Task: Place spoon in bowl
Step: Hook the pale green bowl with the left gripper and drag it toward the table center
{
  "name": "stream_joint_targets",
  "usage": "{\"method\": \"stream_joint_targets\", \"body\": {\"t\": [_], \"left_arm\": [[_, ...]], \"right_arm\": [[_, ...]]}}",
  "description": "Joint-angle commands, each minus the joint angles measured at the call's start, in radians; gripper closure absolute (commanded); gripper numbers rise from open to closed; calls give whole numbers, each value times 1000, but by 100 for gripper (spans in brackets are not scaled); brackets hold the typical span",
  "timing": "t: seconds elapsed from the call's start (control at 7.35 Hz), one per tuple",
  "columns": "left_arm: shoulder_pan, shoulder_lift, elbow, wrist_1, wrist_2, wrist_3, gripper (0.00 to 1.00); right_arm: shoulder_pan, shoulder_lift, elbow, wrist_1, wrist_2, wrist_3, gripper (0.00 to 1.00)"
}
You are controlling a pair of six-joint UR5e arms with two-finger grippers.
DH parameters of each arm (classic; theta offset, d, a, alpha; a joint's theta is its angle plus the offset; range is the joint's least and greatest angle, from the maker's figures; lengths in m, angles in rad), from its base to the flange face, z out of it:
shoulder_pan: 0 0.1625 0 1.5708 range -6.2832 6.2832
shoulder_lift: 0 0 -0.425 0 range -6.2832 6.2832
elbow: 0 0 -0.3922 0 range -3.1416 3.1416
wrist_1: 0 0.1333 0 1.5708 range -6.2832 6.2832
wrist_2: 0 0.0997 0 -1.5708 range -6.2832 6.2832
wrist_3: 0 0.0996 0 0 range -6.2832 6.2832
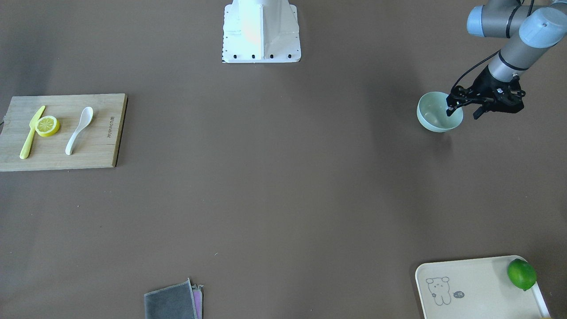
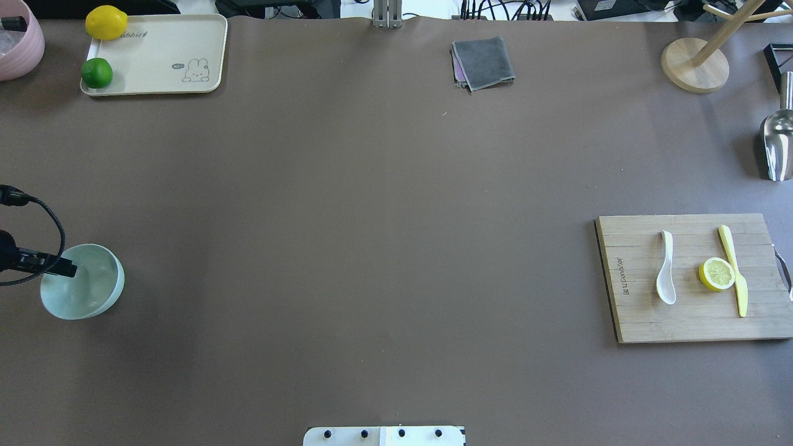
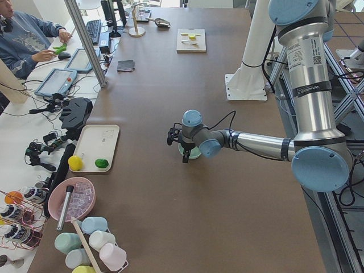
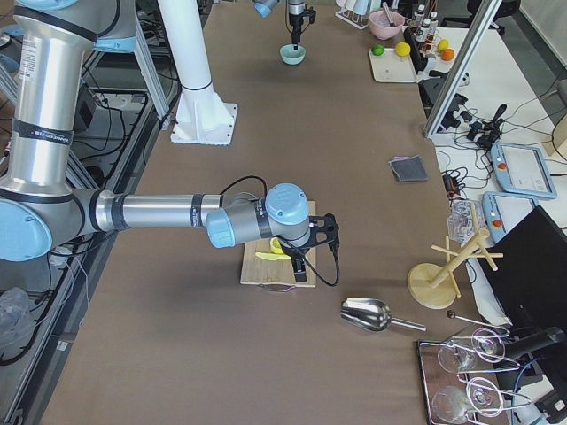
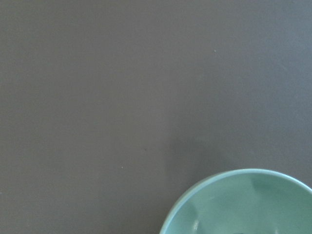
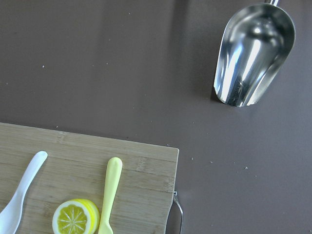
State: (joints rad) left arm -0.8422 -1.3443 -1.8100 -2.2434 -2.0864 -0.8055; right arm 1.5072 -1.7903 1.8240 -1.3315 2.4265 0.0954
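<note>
- Front-facing view: you see a plain brown table [image 1: 283,199]. The left gripper [image 1: 463,112] has its fingers spread, one inside the bowl [image 1: 432,118] and one outside its rim, holding nothing. The spoon [image 1: 79,130] lies far across the table on the cutting board [image 1: 102,150], beside a lemon slice [image 1: 47,126] and a yellow knife [image 1: 31,133].
- Overhead view: the table's far edge carries a cream tray [image 2: 161,56] with a lemon [image 2: 106,22] and a lime [image 2: 97,72], a grey cloth [image 2: 483,62], a wooden stand [image 2: 694,65] and a metal scoop [image 2: 777,145].
- Left side view: a seated operator [image 3: 23,40] works at a side bench cluttered with tablets and cables.
- Right side view: the right gripper [image 4: 301,266] hangs over the board's near end. You cannot tell from here whether its fingers are spread or closed.
- Left wrist view: only bare brown surface and the bowl's rim at the lower right.
- Right wrist view: you see the board's corner, the spoon's handle tip, the knife, the lemon slice and the scoop. No fingers show.
</note>
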Motion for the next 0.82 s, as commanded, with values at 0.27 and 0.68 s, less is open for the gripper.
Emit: {"method": "stream_joint_targets", "body": {"t": [0.27,0.68], "left_arm": [[14,1,4,-4,-3,-7,66],[15,-4,-3,-2,-3,-7,100]], "right_arm": [[-5,0,1,0,0,1,0],[-28,2,18,0,-1,7,3]]}}
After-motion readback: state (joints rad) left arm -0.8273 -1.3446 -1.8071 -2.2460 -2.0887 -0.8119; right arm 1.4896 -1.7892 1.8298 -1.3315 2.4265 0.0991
